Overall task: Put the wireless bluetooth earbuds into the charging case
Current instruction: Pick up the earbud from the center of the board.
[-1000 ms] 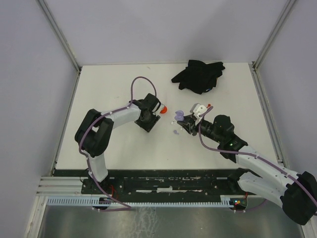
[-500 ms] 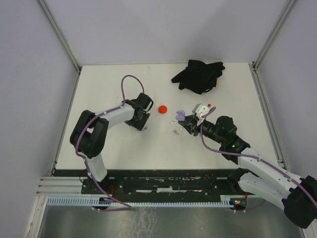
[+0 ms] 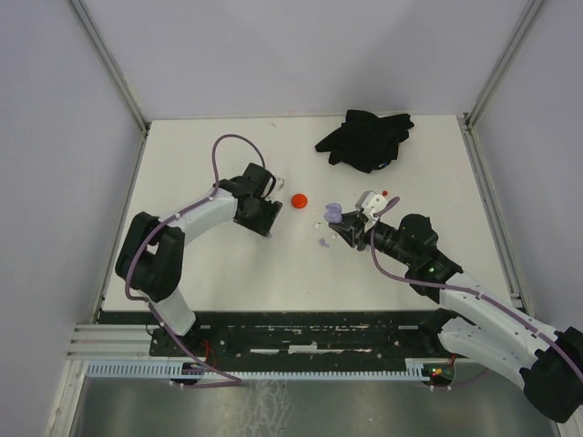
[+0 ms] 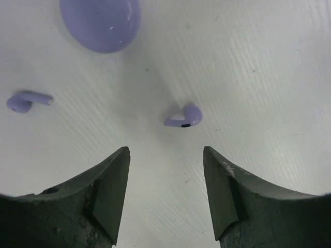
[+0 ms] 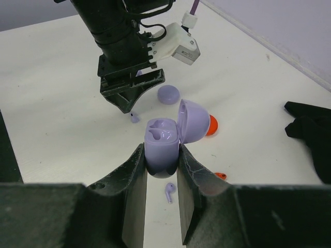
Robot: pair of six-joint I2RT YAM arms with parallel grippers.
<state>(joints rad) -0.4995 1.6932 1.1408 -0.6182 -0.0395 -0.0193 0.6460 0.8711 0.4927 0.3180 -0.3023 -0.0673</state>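
My right gripper is shut on the open lavender charging case, held upright with its lid back and both sockets empty; it also shows in the top view. One lavender earbud lies on the table under the case. My left gripper is open and empty, low over the table, with a lavender earbud just ahead of its fingertips and a second one to the left. In the top view the left gripper is left of the case.
A lavender disc lies beyond the left gripper. A red disc sits between the arms, a tiny red earbud to the case's right. A white camera mount is behind the right gripper. A black cloth lies at the back.
My left gripper has pulled left, away from the red disc, which now lies in full view. My right gripper has kept hold of the case almost in place.
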